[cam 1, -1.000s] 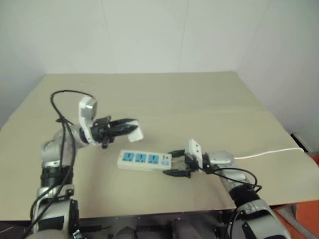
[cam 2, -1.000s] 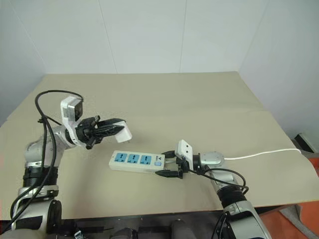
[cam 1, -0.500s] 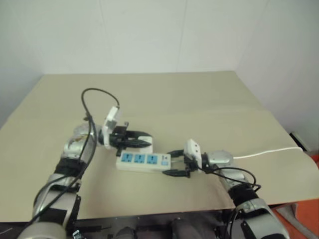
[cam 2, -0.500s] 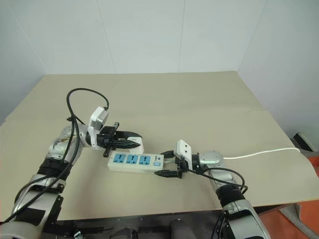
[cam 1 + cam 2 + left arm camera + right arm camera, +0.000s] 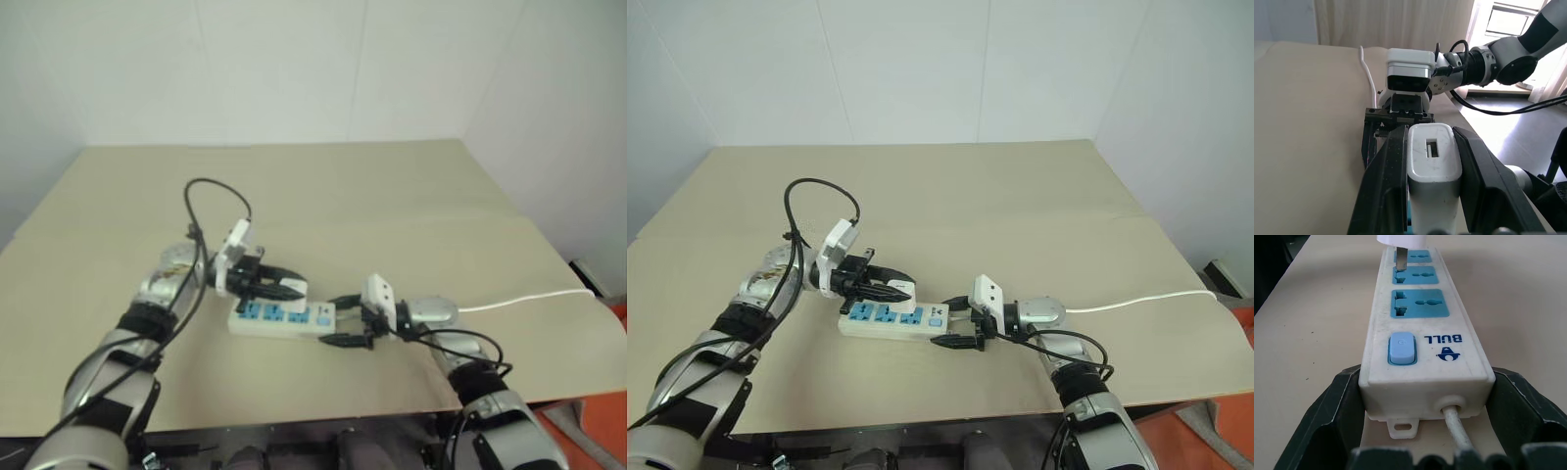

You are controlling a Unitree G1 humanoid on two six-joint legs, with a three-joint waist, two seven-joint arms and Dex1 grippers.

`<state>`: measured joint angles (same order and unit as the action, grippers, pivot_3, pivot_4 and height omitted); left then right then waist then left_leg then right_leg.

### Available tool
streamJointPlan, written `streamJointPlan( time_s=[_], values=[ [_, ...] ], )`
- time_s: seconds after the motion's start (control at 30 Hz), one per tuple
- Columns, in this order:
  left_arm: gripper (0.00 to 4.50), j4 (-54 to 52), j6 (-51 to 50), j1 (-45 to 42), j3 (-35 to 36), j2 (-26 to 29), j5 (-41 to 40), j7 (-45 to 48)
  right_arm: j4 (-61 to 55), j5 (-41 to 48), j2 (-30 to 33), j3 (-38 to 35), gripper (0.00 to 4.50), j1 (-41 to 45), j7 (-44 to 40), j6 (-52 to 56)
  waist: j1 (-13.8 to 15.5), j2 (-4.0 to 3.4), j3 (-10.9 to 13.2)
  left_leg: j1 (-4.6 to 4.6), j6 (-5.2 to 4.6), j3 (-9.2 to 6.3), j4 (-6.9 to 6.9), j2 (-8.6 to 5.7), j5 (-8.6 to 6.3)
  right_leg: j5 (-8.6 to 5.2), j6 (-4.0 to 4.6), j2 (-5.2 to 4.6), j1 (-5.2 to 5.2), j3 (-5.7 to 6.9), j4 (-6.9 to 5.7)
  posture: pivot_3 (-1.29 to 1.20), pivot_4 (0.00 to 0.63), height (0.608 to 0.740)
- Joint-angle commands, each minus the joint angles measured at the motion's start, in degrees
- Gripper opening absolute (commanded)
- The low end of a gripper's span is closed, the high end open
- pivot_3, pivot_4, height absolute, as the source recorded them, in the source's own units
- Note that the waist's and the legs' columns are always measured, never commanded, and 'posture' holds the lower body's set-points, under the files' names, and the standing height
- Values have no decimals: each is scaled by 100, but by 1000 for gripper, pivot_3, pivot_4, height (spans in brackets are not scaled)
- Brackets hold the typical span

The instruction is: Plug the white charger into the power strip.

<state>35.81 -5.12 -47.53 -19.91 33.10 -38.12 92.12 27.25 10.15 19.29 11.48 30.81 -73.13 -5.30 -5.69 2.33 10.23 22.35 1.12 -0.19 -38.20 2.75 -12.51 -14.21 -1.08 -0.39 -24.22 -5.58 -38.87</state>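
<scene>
On my left, my left gripper point(image 5: 890, 290) is pinched on the white charger point(image 5: 1433, 155), one black finger flat against each side of its body. I hold it just above the power strip point(image 5: 893, 321), over the middle and near sockets as seen from the switch end. In my right wrist view one metal prong point(image 5: 1400, 259) hangs at the slots of the middle socket; I cannot tell whether it has entered.

The charger looks like a small, hard plastic block: light, stiff, smooth-sided and so a little slippery. I judge the flat sides, where my fingers point(image 5: 1389, 183) already press, to be the right place to hold it, leaving the pronged face free. The prongs are thin and could bend or catch if I push at a tilt.

In the middle, the power strip lies flat on the beige table point(image 5: 1019, 215), its long side running left to right. It is a rigid white bar, light enough to slide if pushed.

To the right, my right gripper point(image 5: 963, 324) brackets the switch end of the strip, a finger along each side; whether they actually press it I cannot tell. A thin, limp white cable point(image 5: 1136, 300) runs from that end to the table's right edge.

Counted: one charger, one power strip with three blue sockets point(image 5: 1421, 303) and one blue switch point(image 5: 1401, 347), one cable, two grippers.
</scene>
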Motion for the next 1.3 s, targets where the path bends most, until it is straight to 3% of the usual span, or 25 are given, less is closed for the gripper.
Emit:
streamJointPlan(
  time_s=[0.03, 0.57, 1.3],
  values=[
    [1028, -13, 98, -227, -66, 20, -143, 38, -63, -35, -51, 99, 3409, 17, -10, -44, 0, 0, 0, 0, 0, 0, 0, 0, 0, 0, 0, 0, 0, 0, 0, 0, 150, 740],
    [1028, 384, 628, -217, -600, 11, -13, 38, -114, -31, -63, 104, 3409, -17, 24, -28, 1, 1, 0, 1, 0, 0, 1, 0, 0, -1, -1, 2, -1, -2, 2, 0, 150, 740],
    [1028, 571, 794, -118, -599, -127, -40, 38, -253, 28, -46, 113, 3409, -79, 45, 76, 2, 1, 1, 2, 0, 0, 3, 0, 0, -1, -1, 2, -2, -2, 5, 0, 150, 740]
  ],
)
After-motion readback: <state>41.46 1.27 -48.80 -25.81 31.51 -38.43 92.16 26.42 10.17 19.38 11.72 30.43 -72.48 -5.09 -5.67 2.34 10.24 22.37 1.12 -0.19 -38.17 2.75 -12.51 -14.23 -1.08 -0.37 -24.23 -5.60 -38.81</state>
